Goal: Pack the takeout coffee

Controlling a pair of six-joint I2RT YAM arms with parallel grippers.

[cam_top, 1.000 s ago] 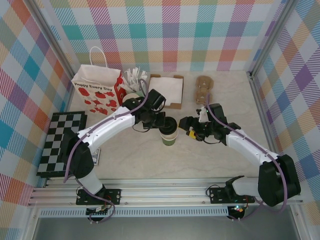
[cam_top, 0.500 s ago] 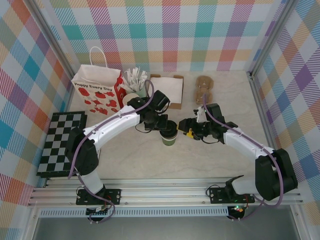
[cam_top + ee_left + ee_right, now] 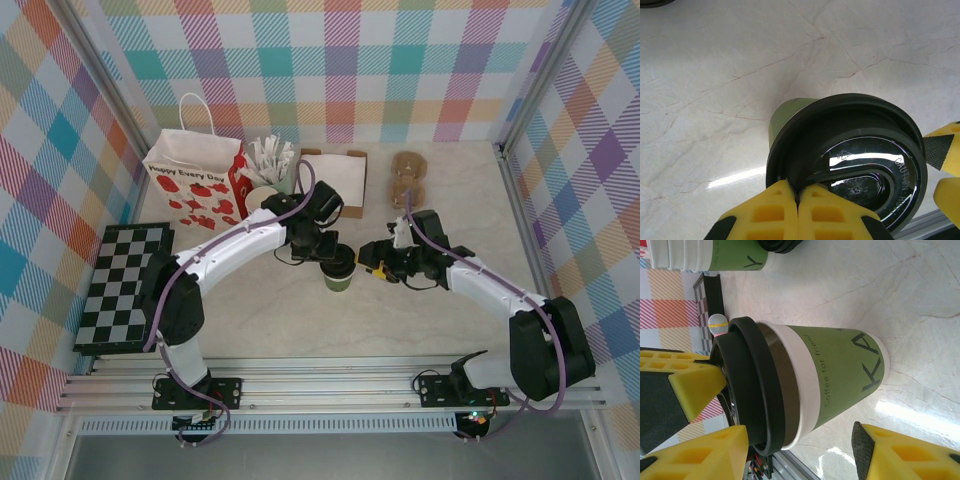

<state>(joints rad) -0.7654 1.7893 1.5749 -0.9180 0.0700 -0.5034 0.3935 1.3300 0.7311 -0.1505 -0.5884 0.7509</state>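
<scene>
Takeout coffee [image 3: 340,276], right gripper [image 3: 367,261] narrowed around it

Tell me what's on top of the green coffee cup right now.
A black lid sits on the green cup, with the left gripper resting its shut yellow tips at the lid's rim. The lid hides the cup's contents.

The takeout coffee [image 3: 340,276] is olive green with dark lettering and a cream band under its glossy black lid [image 3: 860,150]; it stands on a pale cream desk [image 3: 300,320] with faint pink-brown veins. The left tool [image 3: 797,197] and the right tool [image 3: 799,440] are bright yellow with black pads. At ten o'clock a white bag [image 3: 190,180] carries red prints, at nine o'clock lies a black-and-white checked board [image 3: 120,285], and pastel plaid walls [image 3: 350,60] surround it all.
</scene>
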